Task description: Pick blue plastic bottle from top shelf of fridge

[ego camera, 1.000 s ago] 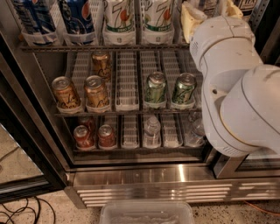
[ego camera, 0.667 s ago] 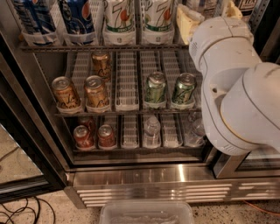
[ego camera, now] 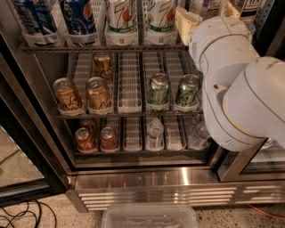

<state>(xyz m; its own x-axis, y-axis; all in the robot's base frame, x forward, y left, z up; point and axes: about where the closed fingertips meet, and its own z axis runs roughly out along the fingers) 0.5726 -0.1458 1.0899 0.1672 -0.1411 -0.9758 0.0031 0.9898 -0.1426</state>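
Note:
The fridge (ego camera: 156,187) stands open in front of me. On its top shelf (ego camera: 102,48) stand tall bottles in white lane trays. My gripper (ego camera: 208,13) is at the top right, at that shelf's height, on the end of my white arm (ego camera: 240,89). Its cream fingers (ego camera: 186,21) stand apart on either side of a pale-labelled bottle (ego camera: 205,5), the blue plastic bottle as far as I can tell. Only a small part of the bottle shows. My arm hides the right end of the shelves.
Two dark blue cola bottles (ego camera: 79,18) and two 7UP bottles (ego camera: 121,18) fill the left lanes of the top shelf. Gold cans (ego camera: 67,94) and green cans (ego camera: 158,90) sit on the middle rack, small cans and bottles below. A clear plastic bin (ego camera: 149,217) lies on the floor, with cables (ego camera: 22,216) at the left.
The gripper's left finger has shifted a little left and down beside the bottle. My arm has barely moved. The bottles and cans have not moved.

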